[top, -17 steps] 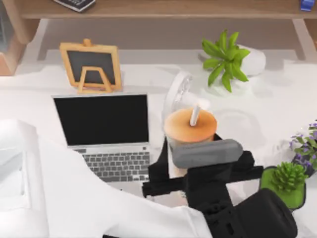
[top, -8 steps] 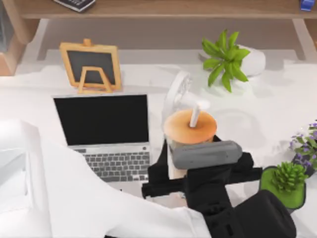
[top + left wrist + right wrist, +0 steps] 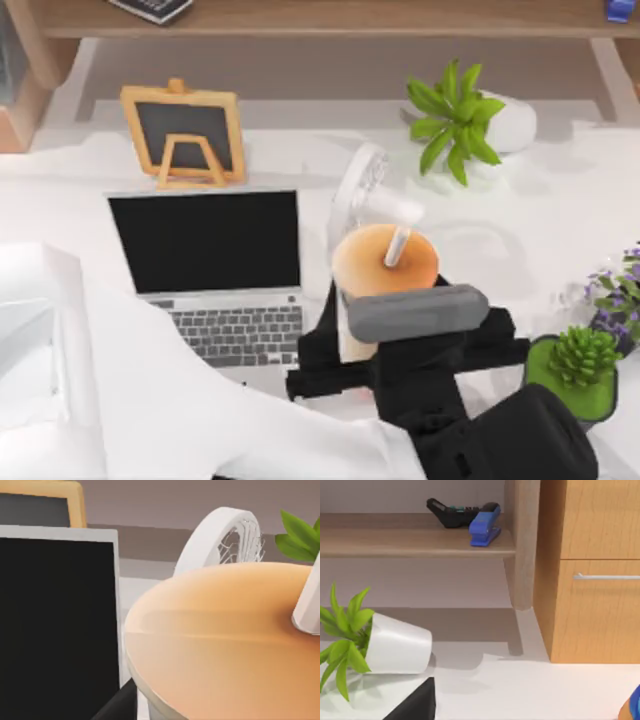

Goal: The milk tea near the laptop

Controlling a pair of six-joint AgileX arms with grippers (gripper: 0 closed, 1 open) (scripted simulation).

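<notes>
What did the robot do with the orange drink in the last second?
The left gripper, closed around the milk tea, stayed nearly in place while the cup's top tipped slightly toward it: in the top view the cup's round top sits slightly lower and covers a little less of the white fan behind it. The grip did not change. The laptop, chalkboard and plants stayed put.
</notes>
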